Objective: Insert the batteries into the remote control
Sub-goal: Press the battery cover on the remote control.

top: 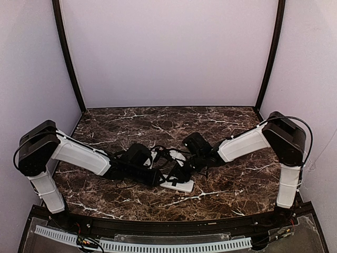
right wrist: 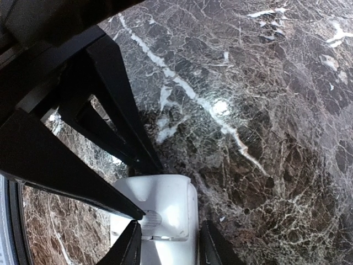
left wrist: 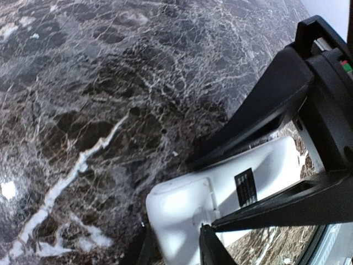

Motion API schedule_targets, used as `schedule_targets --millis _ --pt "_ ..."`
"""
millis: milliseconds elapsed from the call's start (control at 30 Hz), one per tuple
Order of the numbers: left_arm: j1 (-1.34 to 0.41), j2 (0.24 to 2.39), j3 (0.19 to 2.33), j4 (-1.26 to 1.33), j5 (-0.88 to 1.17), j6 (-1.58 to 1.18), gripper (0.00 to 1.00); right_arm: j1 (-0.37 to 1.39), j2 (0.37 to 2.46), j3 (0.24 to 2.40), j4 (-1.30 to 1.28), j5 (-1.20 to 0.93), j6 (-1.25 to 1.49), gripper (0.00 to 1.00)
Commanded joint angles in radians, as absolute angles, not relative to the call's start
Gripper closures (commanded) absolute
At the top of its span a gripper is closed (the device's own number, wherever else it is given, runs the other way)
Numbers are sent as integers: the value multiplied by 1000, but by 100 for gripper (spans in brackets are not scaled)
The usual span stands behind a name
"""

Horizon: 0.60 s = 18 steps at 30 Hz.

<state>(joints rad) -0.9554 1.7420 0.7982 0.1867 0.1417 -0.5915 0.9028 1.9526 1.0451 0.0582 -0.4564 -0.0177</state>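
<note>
The remote control (top: 179, 185) lies white back up at the middle of the marble table, and both grippers meet over it. In the left wrist view its back (left wrist: 182, 212) carries a small dark label (left wrist: 245, 186). My left gripper (left wrist: 177, 251) straddles one end, one finger past its edge, the other over the back panel. From the other end my right gripper (right wrist: 170, 248) hugs the remote (right wrist: 165, 199), beside a ribbed thumb mark (right wrist: 153, 218) on the back panel. In the top view the left gripper (top: 160, 180) and right gripper (top: 184, 171) nearly touch. The batteries are out of view.
Dark brown marble table (top: 237, 179) with white veins, lilac walls at the back and sides. Black cables (top: 163, 155) loop between the two wrists. A black rail (top: 174, 227) runs along the near edge.
</note>
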Motion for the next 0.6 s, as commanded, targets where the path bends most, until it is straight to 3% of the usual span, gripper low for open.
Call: schedule_targets --millis 0,200,567 --pt "-992 1805 788 154 120 -582 76 899 2003 991 -9 -404 -22 66" --pt "-1027 1848 782 156 132 -595 83 893 1995 964 -5 -405 -17 71" --pt "-1066 1862 766 152 224 -619 81 869 1953 903 -4 -405 -16 72"
